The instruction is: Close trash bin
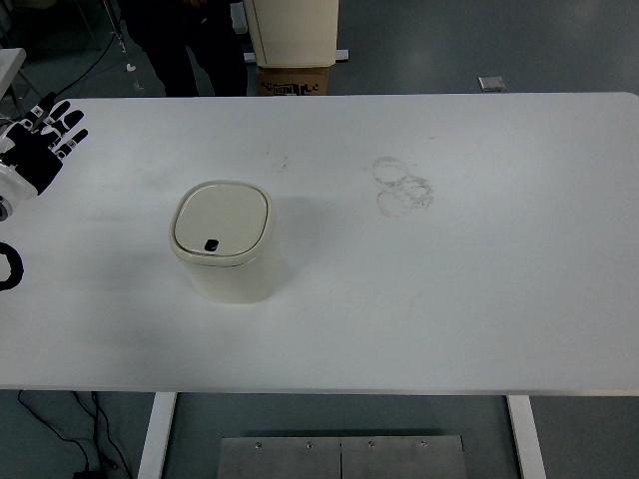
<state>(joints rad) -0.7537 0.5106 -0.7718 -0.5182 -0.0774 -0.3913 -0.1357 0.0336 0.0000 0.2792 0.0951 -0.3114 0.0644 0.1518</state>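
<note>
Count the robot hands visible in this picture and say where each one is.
1. The left hand is at the table's far left edge, fingers spread, away from the closed trash bin. The right hand is out of view.

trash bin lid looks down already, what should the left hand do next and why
Probably just pull the left hand back to rest at the table's left edge. The trash bin stands upright with its lid lying flat and flush, and the hand is open, well clear of it, holding nothing.
</note>
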